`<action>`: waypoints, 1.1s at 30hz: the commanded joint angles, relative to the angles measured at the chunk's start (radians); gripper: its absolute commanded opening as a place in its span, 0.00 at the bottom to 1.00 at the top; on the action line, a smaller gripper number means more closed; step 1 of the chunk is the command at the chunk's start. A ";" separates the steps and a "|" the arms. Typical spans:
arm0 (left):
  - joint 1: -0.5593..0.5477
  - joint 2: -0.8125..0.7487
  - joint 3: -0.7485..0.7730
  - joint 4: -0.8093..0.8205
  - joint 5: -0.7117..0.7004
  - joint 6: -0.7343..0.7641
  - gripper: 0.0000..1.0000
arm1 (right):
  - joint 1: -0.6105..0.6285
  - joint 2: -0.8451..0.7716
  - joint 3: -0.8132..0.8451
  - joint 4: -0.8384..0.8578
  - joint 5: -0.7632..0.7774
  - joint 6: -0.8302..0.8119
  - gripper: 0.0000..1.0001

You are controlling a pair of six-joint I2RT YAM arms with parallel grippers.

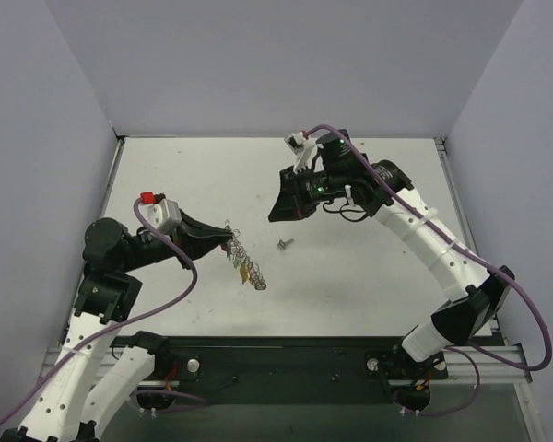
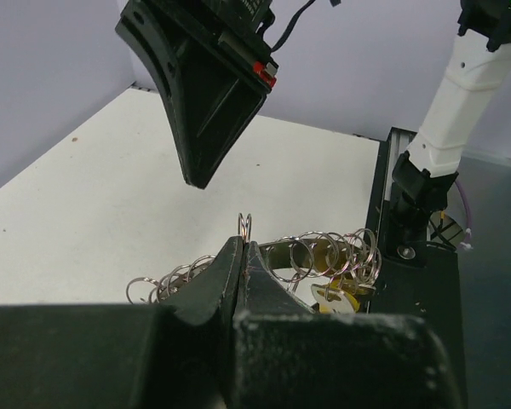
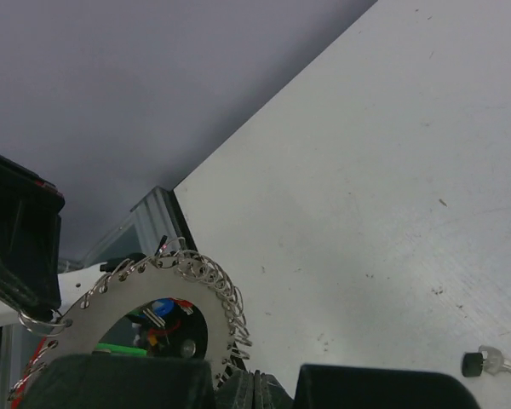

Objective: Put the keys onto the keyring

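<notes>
I judge the task to be partway through. My left jaws (image 2: 243,247) are pressed shut on one of the small wire loops at the rim of the wide flat silvery metal keyring (image 3: 145,285). That holds it out in front of my left arm, edge-on and tilted, near the middle of the white table (image 1: 369,276). I cannot tell whether its low side rests on the table.

A few tiny keys with bright plastic heads (image 1: 251,273) hang bunched at its near side. A yellow head shows in the left wrist view, and green and red show through the centre hole in the right wrist view.

One small loose key with a dark head and silvery blade (image 3: 487,364) lies flat on the table, just to the right of the ring and apart from it.

My right jaws (image 1: 278,214) are nearly closed with nothing between them. My right arm reaches across from the right, wrist bent down, so the tips hang above the table between the ring and the loose key, touching neither.

The next move, as I see it, is to spread my right jaws, drop onto that key, pinch its head, and feed it into a free loop. My left jaws should hold the ring steady meanwhile. The key is small and lies flat, so the pinch could easily slip.
</notes>
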 commanded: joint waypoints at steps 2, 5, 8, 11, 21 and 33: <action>-0.006 -0.044 0.003 0.033 0.025 0.040 0.00 | -0.009 -0.027 -0.055 -0.045 0.101 0.006 0.00; -0.006 -0.047 0.013 -0.055 -0.003 0.069 0.00 | -0.038 0.003 -0.112 -0.019 0.237 0.037 0.09; -0.004 -0.042 0.027 -0.151 -0.069 0.107 0.00 | -0.054 0.057 -0.149 0.023 0.348 0.035 0.30; -0.003 -0.032 0.052 -0.217 -0.130 0.138 0.00 | -0.047 0.138 -0.158 0.049 0.397 0.037 0.48; 0.014 0.030 0.075 -0.260 -0.195 0.147 0.00 | 0.023 0.434 -0.049 0.086 0.425 0.055 0.50; 0.020 0.042 0.072 -0.250 -0.189 0.155 0.00 | 0.048 0.552 -0.022 0.055 0.426 0.287 0.38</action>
